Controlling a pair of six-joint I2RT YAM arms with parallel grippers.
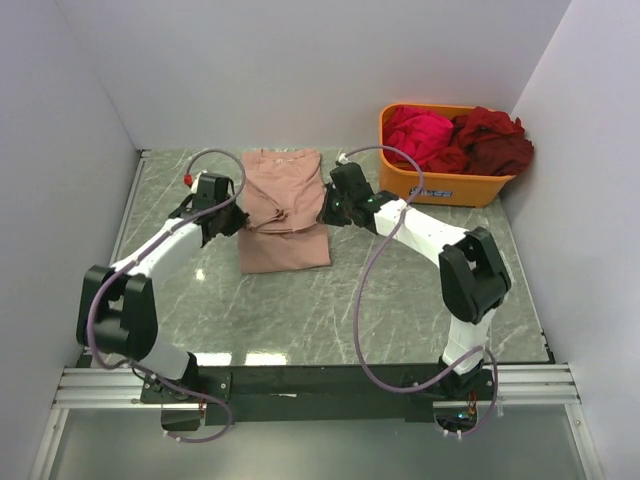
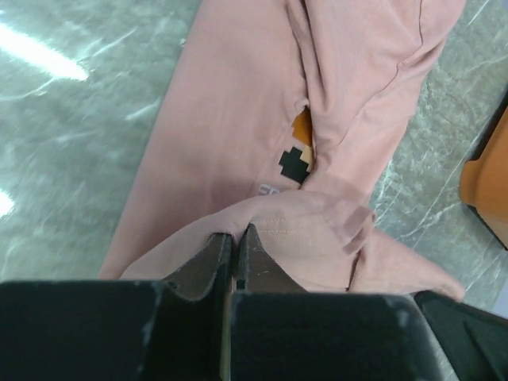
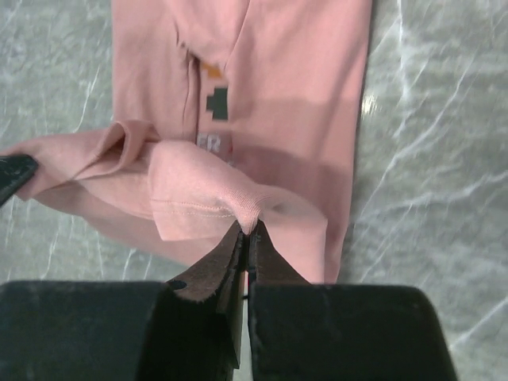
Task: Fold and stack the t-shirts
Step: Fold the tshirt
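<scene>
So the left gripper (image 2: 236, 238) and right gripper (image 3: 248, 232) are each pinched tight on a fold of the salmon-pink t-shirt (image 1: 285, 250), mid-desk toward the far edge. The orange tub (image 1: 445, 186) sits in the far-right corner.

The salmon-pink cloth t-shirt (image 1: 285, 215) lies mid-frame on the grey marbled table (image 1: 400, 320); upper right, the orange plastic tub (image 1: 445, 187) holds a magenta shirt (image 1: 420, 132) left of a dark red shirt (image 1: 495, 140).

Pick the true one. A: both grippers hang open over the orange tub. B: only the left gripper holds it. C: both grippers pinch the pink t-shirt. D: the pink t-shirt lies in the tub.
C: the wrist views show the left gripper and the right gripper each shut on a raised fold of the pink t-shirt.
</scene>
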